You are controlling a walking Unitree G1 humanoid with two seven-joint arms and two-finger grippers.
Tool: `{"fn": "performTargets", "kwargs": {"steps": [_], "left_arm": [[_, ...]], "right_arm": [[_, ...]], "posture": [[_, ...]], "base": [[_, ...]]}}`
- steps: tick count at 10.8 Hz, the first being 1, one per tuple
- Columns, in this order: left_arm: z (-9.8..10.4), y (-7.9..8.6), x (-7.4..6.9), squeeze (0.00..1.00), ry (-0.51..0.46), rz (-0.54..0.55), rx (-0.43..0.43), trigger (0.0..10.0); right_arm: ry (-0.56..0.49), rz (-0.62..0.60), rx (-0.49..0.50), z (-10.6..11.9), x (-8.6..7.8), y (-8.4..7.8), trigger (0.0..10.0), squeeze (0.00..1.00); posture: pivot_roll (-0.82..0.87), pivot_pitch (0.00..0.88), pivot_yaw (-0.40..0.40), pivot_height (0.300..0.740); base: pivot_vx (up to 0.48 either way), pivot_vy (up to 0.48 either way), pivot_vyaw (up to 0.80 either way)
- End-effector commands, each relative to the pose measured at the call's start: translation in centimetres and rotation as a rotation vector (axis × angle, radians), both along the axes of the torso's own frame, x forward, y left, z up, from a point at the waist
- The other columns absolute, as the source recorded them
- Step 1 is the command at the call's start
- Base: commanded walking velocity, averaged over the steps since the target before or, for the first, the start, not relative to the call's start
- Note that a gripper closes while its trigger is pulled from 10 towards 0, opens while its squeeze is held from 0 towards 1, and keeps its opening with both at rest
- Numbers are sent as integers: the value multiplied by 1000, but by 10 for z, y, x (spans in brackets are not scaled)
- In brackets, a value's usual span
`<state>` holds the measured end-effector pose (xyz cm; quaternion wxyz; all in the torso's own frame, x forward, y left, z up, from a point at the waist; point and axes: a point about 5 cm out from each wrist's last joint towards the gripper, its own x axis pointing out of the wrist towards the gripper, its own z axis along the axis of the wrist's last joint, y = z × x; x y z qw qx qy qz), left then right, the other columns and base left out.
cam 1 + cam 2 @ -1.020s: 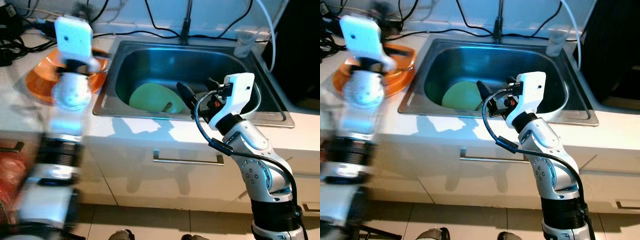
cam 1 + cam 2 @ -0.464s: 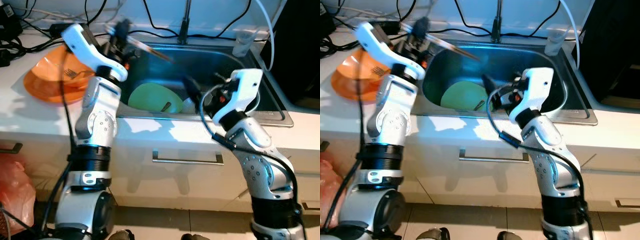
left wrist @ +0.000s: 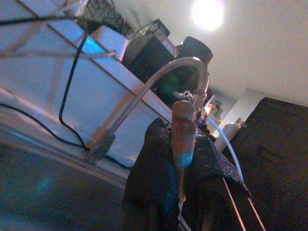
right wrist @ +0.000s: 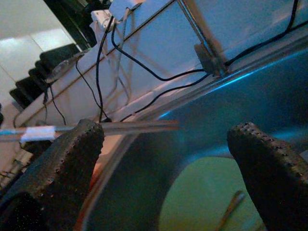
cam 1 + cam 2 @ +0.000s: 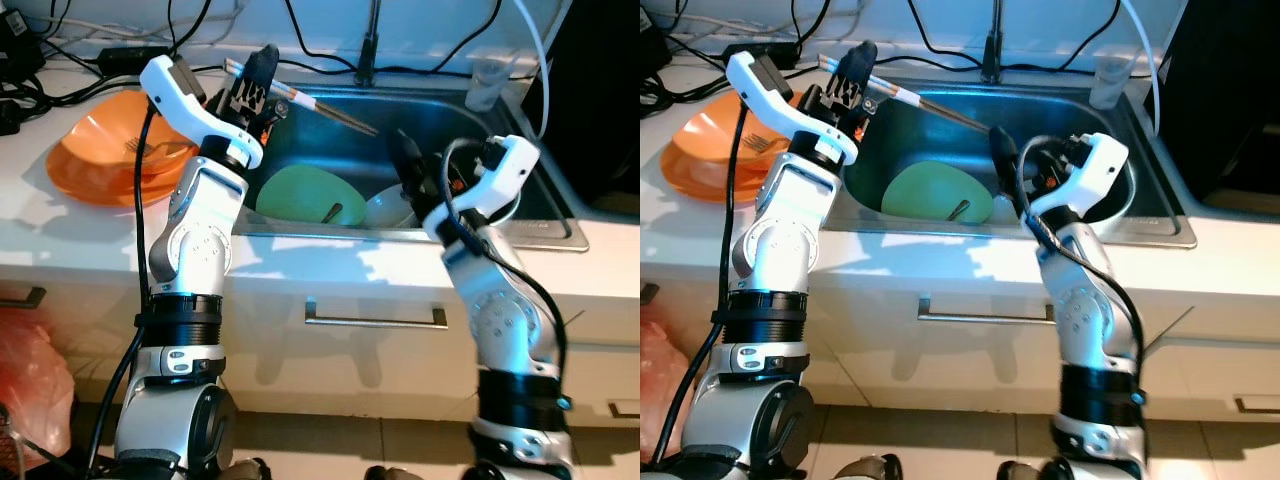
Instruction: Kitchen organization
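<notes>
Steel sink (image 5: 520, 215), glossy and rounded, holds a flat green plate (image 5: 305, 195) with a utensil across it near its front wall, a white bowl (image 5: 392, 208) just beside. Right gripper (image 5: 408, 165) hovers over that bowl, pebbled fingers (image 4: 77, 159) spread apart. Left gripper (image 5: 255, 85) is clamped on slim brown chopsticks (image 5: 335, 110) at the sink's left rim. Farther left, an orange dish (image 5: 90, 160) carries a fork (image 5: 150, 148).

Sink (image 5: 300, 120): brushed metal with a dull sheen. Tap (image 3: 159, 79): polished metal. Orange dish (image 5: 95, 155): glossy plastic. Green plate (image 5: 305, 195): smooth, matt. Chopsticks (image 5: 335, 110): smooth wood. Right pincer fingers (image 4: 72, 159): black, pebbled, rubbery. Table (image 5: 300, 255): smooth white.
</notes>
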<state>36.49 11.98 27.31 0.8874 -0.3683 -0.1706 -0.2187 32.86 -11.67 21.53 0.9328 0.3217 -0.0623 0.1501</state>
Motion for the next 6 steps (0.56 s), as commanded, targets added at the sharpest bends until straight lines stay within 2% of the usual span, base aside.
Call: {"fn": "performTargets", "kwargs": {"steps": [1, 3, 6], "left_arm": [[2, 0, -1, 0, 2, -8, -10, 0], [-1, -1, 0, 0, 42, -26, -59, 0], [-6, -15, -6, 0, 93, -85, -128, 0]], "right_arm": [[16, -2, 43, -1, 2, 0, 10000, 0], [61, 41, 157, -9, 7, 16, 10000, 0], [40, 119, 289, -1, 19, 39, 10000, 0]], "posture": [[-55, 106, 38, 740], [-43, 110, 47, 740], [-15, 115, 57, 740]], "base": [[0, 0, 0], [0, 0, 0], [0, 0, 0]]}}
